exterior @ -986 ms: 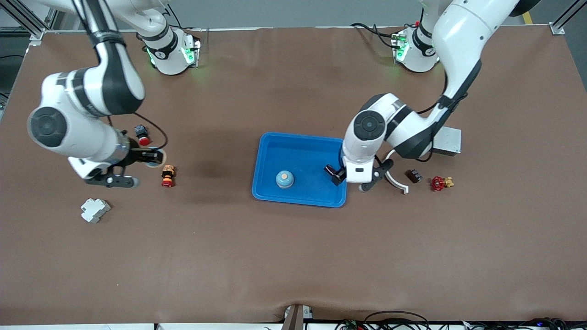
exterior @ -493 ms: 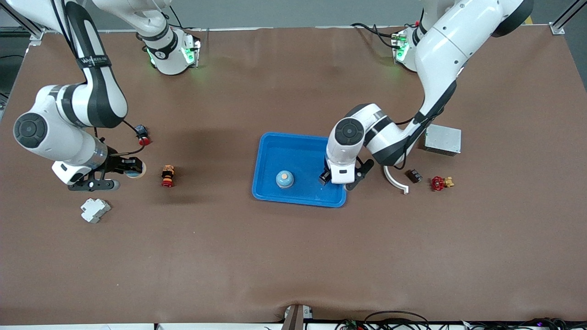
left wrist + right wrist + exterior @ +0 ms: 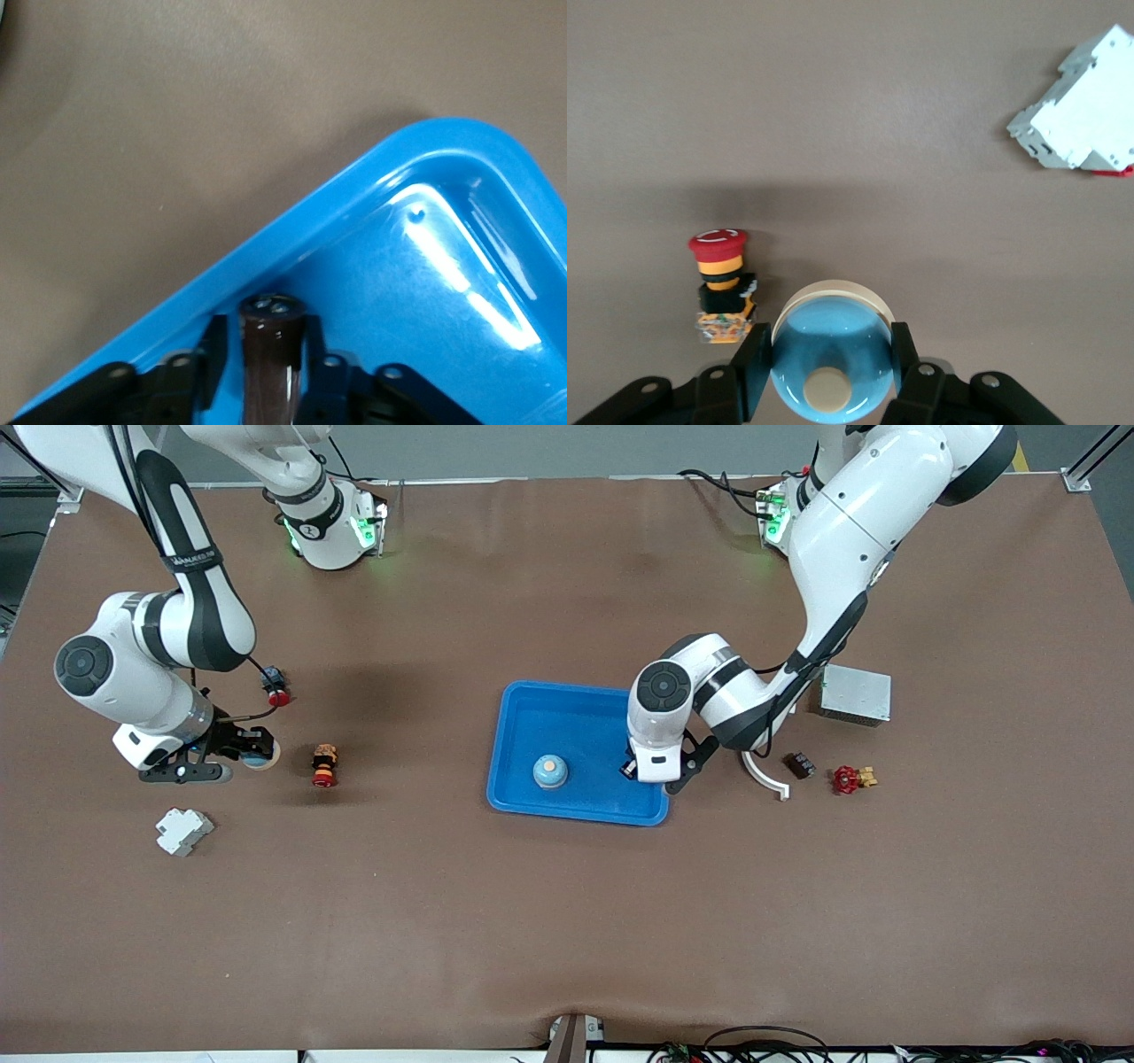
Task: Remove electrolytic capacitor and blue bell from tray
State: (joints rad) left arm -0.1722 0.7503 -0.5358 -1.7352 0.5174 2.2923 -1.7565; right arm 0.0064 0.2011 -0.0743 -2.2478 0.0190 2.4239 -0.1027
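Note:
A dark brown capacitor [image 3: 270, 354] stands between the fingers of my left gripper [image 3: 264, 323], which is closing on it. One finger touches it and a thin gap shows at the other. The left gripper [image 3: 631, 769] is low in the blue tray [image 3: 585, 722], at the corner toward the left arm's end. A blue bell [image 3: 550, 771] with a cream button sits in the tray beside it. My right gripper [image 3: 831, 341] is shut on a second blue bell [image 3: 831, 367], low over the table near the right arm's end [image 3: 257, 755].
A red and orange push button [image 3: 324, 766] stands beside the held bell, a smaller red button [image 3: 275, 688] farther back, a white block [image 3: 183, 831] nearer the camera. Toward the left arm's end lie a grey metal box [image 3: 855, 695], a white curved piece [image 3: 764, 775], a small dark part [image 3: 802, 763] and a red valve [image 3: 849, 779].
The left gripper has moved in over the tray toward the bell, sunk lower, and its fingers have closed in on the capacitor. The right gripper carried its bell toward the right arm's end and lower.

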